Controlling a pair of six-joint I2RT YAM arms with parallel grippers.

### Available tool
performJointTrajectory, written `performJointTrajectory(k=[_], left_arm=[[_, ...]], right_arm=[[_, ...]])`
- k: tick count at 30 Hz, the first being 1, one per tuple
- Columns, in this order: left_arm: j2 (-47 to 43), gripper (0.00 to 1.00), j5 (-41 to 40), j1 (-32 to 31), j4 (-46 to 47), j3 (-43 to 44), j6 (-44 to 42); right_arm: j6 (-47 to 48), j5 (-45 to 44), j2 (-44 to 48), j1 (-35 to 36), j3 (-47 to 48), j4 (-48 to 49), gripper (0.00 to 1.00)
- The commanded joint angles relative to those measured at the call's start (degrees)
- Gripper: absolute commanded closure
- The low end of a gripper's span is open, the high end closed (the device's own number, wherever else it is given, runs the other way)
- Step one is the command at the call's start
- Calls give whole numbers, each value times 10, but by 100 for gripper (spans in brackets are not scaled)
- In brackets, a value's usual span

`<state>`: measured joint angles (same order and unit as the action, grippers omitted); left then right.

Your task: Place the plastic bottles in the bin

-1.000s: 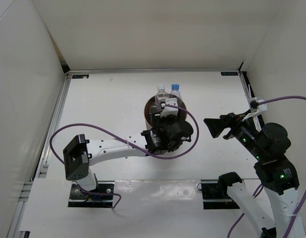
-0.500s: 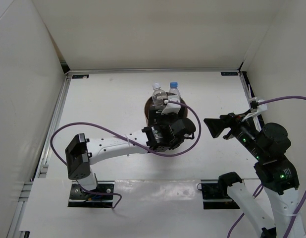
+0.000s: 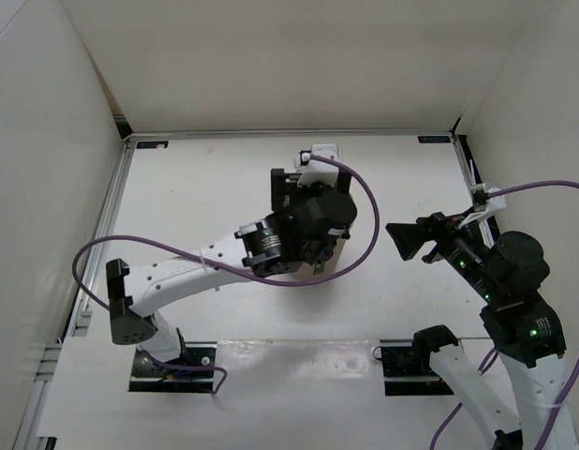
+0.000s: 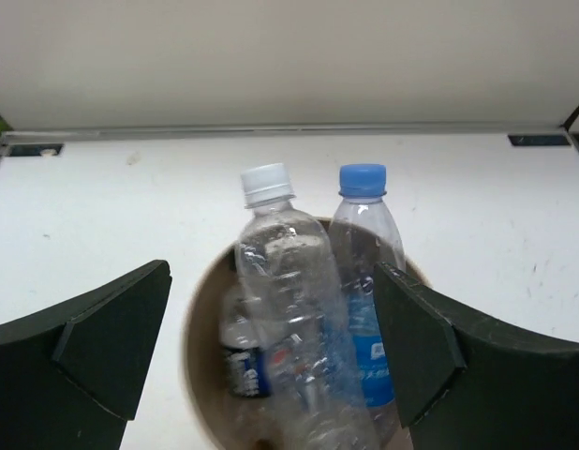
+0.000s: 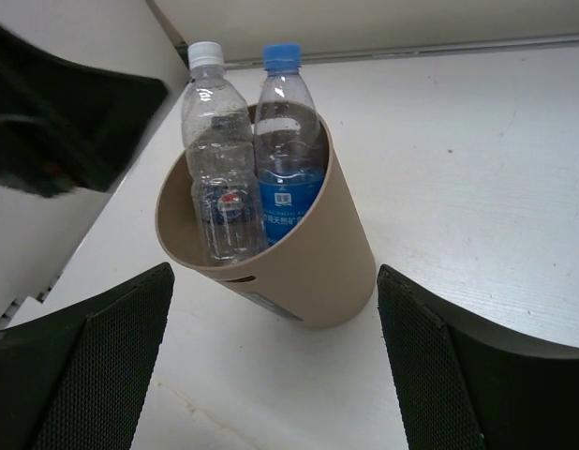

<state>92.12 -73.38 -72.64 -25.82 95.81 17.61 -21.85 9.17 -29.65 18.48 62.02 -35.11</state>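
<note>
In the left wrist view the tan bin (image 4: 196, 349) lies right below my open left gripper (image 4: 269, 281). Three plastic bottles stand in it: a clear white-capped one (image 4: 282, 272), a blue-capped, blue-labelled one (image 4: 366, 234), and a dark-labelled one (image 4: 241, 364) sunk lower at the left. Nothing is between the left fingers (image 4: 111, 342); the bottles are beneath them. The right wrist view shows the bin (image 5: 318, 253) leaning, with the white-capped bottle (image 5: 217, 159) and blue-labelled bottle (image 5: 288, 150) poking above the rim. My right gripper (image 5: 275, 281) is open and empty, short of the bin.
From above, the left arm and its gripper (image 3: 299, 192) cover the bin. The right gripper (image 3: 407, 239) hovers to the right of it. White walls and a metal rail (image 4: 289, 131) close off the back of the white table (image 5: 477, 169).
My left gripper has opened and let the white-capped bottle drop into the bin. The left arm has since risen higher over the bin, hiding it from above. The right arm is still.
</note>
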Motion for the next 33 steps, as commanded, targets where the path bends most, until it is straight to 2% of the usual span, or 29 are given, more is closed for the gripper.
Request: performJointTrajectory(k=[1, 2, 3, 6, 7, 9, 10, 14, 15, 18, 21, 27, 33], left_arm=[[-64, 0, 5, -17, -90, 87, -48], [-69, 0, 13, -17, -91, 88, -43], [-90, 0, 24, -16, -181, 106, -25], [-184, 0, 100, 6, -211, 74, -5], [-261, 0, 137, 17, -202, 2, -17], [-308, 0, 148, 30, -191, -65, -14], [-369, 0, 148, 38, -204, -96, -10], [-466, 0, 158, 88, -237, -172, -2], [-490, 0, 163, 127, -243, -182, -5], [-523, 0, 175, 152, -243, -220, -16], [-520, 0, 167, 152, -251, -239, -13], [-510, 0, 128, 153, -259, -284, 36], [-526, 0, 159, 152, -240, -354, 53]], right_arm=[[1, -28, -21, -10, 17, -19, 10], [-2, -34, -29, -10, 22, -28, 10], [-4, -44, -36, -17, 27, -44, 10], [-14, -27, -70, -45, 37, -65, 10], [-14, -17, -88, -62, 35, -69, 10], [-18, 33, -100, -83, 35, -72, 10], [-19, 46, -102, -104, 33, -70, 10], [-27, 77, -101, -113, 18, -53, 10], [-28, 77, -103, -109, 19, -49, 10], [-32, 80, -110, -100, 21, -47, 10], [-34, 95, -117, -100, 28, -50, 10], [-30, 102, -135, -107, 41, -72, 10], [-47, 137, -131, -135, 26, -63, 10]])
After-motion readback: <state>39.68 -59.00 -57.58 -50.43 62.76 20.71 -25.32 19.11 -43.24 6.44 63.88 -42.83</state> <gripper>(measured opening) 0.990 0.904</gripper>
